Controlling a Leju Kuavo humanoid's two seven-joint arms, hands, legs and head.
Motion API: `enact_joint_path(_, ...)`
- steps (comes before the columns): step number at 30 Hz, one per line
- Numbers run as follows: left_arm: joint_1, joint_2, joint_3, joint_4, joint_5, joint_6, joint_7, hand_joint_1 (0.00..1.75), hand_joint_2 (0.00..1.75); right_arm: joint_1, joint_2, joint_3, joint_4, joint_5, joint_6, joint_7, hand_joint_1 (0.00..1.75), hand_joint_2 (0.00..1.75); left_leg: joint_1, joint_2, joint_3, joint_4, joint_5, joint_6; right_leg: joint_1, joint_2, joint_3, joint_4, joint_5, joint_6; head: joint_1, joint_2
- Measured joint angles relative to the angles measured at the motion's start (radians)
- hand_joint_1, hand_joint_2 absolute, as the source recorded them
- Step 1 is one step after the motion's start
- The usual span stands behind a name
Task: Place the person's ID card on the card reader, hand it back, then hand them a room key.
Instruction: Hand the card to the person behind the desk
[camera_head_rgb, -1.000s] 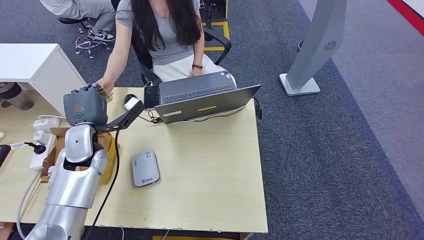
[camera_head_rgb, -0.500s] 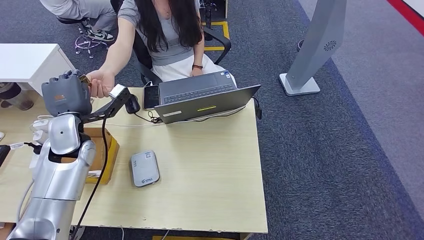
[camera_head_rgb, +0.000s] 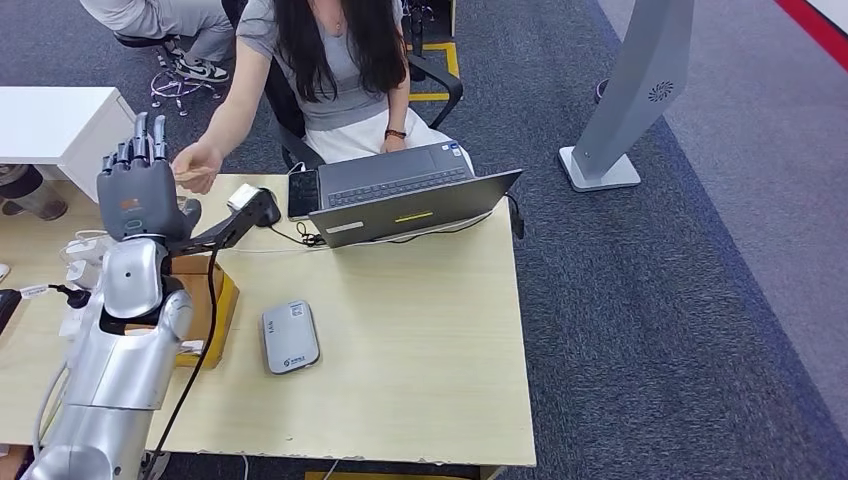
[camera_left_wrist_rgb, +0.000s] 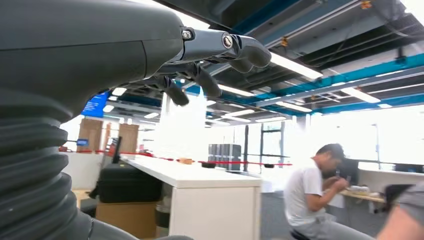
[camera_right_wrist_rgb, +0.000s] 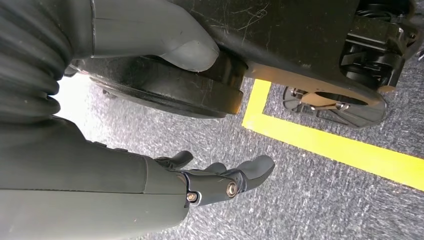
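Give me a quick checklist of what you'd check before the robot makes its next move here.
1. Left robot hand empty, fingers spread: ok.
2. Card now with the person's hand: ok.
3. Card reader bare on the table: ok.
4. Right robot hand free, hanging over the floor: ok.
5. Which card was just passed, ID or key: cannot tell.

Before me, a pale wooden table (camera_head_rgb: 420, 340). On it: a flat grey rounded card reader (camera_head_rgb: 290, 336) near my side; an open grey laptop (camera_head_rgb: 405, 200) at the far edge; a black phone (camera_head_rgb: 303, 193) just beside it; a brown cardboard box (camera_head_rgb: 205, 300); a white power strip (camera_head_rgb: 85, 290) at the left.
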Motion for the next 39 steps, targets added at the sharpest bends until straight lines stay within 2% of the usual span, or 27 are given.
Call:
enact_joint_path(6, 0.083, -0.059, 0.008, -0.112, 0.0, -0.003, -0.063, 0.0, 1.75, 0.0, 0.0, 0.0, 0.0, -0.028, -0.002, 0.0, 0.0, 1.75, 0.0, 0.001, 0.0, 0.0, -0.001, 0.001, 0.0, 0.0, 0.0, 0.0, 0.0, 0.0, 0.001, 0.0)
enact_joint_path(8, 0.115, -0.079, 0.013, -0.151, 0.0, -0.007, -0.112, 0.0, 1.75, 0.001, 0.0, -0.002, 0.0, -0.045, -0.004, -0.002, 0.0, 1.75, 0.0, 0.0, 0.0, 0.0, -0.001, 0.001, 0.0, 0.0, 0.0, 0.0, 0.0, 0.0, 0.001, 0.0)
enact_joint_path(10, 0.166, -0.104, 0.019, -0.202, 0.0, -0.01, -0.169, 0.0, 1.75, 0.003, 0.0, -0.004, 0.001, -0.067, -0.007, -0.006, 0.0, 1.75, 0.0, 0.0, 0.0, 0.0, -0.001, 0.001, 0.0, 0.0, 0.0, 0.0, -0.001, 0.001, 0.001, 0.0)
enact_joint_path(14, 0.27, -0.147, 0.021, -0.292, 0.0, -0.009, -0.216, 0.0, 1.75, 0.005, 0.0, -0.006, 0.001, -0.097, -0.014, -0.01, 0.0, 1.75, 0.0, 0.001, 0.0, 0.0, -0.002, 0.001, 0.0, 0.001, 0.0, 0.0, -0.001, 0.001, 0.002, 0.0)
enact_joint_path(16, 0.343, -0.162, 0.021, -0.347, 0.0, -0.004, -0.264, 0.0, 1.75, 0.008, 0.0, -0.013, 0.002, -0.124, -0.021, -0.014, 0.0, 1.75, -0.001, 0.001, 0.0, 0.0, -0.003, 0.002, -0.001, 0.001, 0.0, 0.0, -0.001, 0.001, 0.002, 0.0)
enact_joint_path(20, 0.561, -0.181, 0.021, -0.472, 0.002, 0.039, -0.326, 0.0, 1.75, 0.015, 0.0, -0.031, 0.006, -0.173, -0.031, -0.026, 0.0, 1.75, -0.001, 0.003, 0.0, 0.0, -0.005, 0.003, -0.001, 0.002, -0.001, -0.001, -0.003, 0.001, 0.002, 0.0)
enact_joint_path(24, 0.739, -0.178, 0.021, -0.553, 0.013, 0.038, -0.319, 0.0, 1.75, 0.018, 0.0, -0.051, 0.01, -0.21, -0.042, -0.03, 0.0, 1.75, -0.001, 0.003, 0.0, 0.0, -0.007, 0.004, -0.001, 0.001, 0.0, -0.001, -0.005, 0.002, 0.002, 0.0)
enact_joint_path(27, 0.822, -0.172, 0.023, -0.584, 0.019, -0.003, -0.296, 0.0, 1.75, 0.02, 0.0, -0.058, 0.015, -0.233, -0.048, -0.03, 0.0, 1.75, -0.001, 0.002, 0.0, 0.0, -0.007, 0.004, -0.001, 0.001, 0.0, -0.001, -0.006, 0.003, 0.002, 0.0)
enact_joint_path(32, 0.905, -0.174, 0.081, -0.599, 0.008, -0.095, -0.278, 0.0, 1.75, 0.02, 0.003, -0.065, 0.02, -0.262, -0.058, -0.027, 0.0, 1.75, 0.0, 0.002, 0.0, 0.0, -0.007, 0.004, 0.0, 0.001, 0.001, -0.001, -0.006, 0.003, 0.002, 0.0)
enact_joint_path(39, 0.923, -0.206, 0.206, -0.599, 0.002, -0.123, -0.335, 0.0, 1.75, 0.02, 0.006, -0.065, 0.025, -0.275, -0.058, -0.026, 0.0, 1.75, -0.001, 0.002, 0.0, 0.0, -0.007, 0.004, 0.0, 0.0, 0.001, -0.001, -0.005, 0.003, 0.002, 0.0)
